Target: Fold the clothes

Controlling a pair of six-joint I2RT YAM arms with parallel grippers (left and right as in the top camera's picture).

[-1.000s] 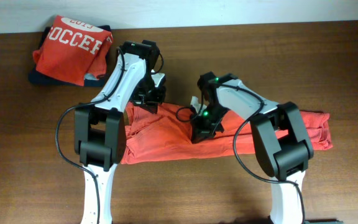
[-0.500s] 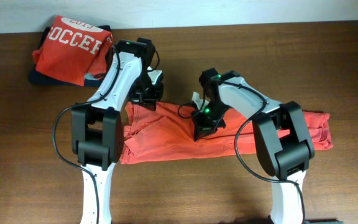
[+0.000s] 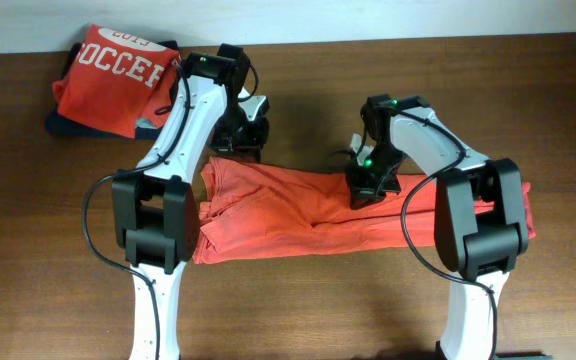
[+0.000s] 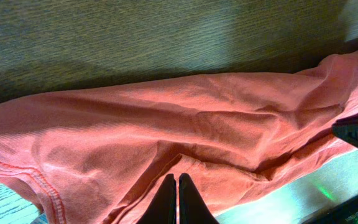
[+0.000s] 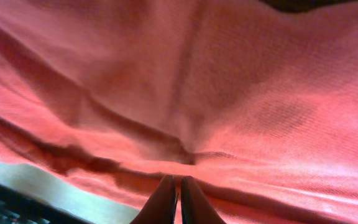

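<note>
Your left pincer [image 4: 177,182] is shut and empty above the orange-red shirt [image 3: 288,215] lying across the frame's centre. Your right pincer [image 5: 174,183] is nearly shut, moving over the same cloth.

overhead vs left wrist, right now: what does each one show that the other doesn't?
Overhead only: the whole orange-red T-shirt stretched in a long band across the table, and a SOCCER shirt on top of a pile at the back left corner.
Left wrist only: the left fingers closed together, empty above the fabric, and the stitched hem close up.
Both: the same T-shirt lying on the wooden table.
</note>
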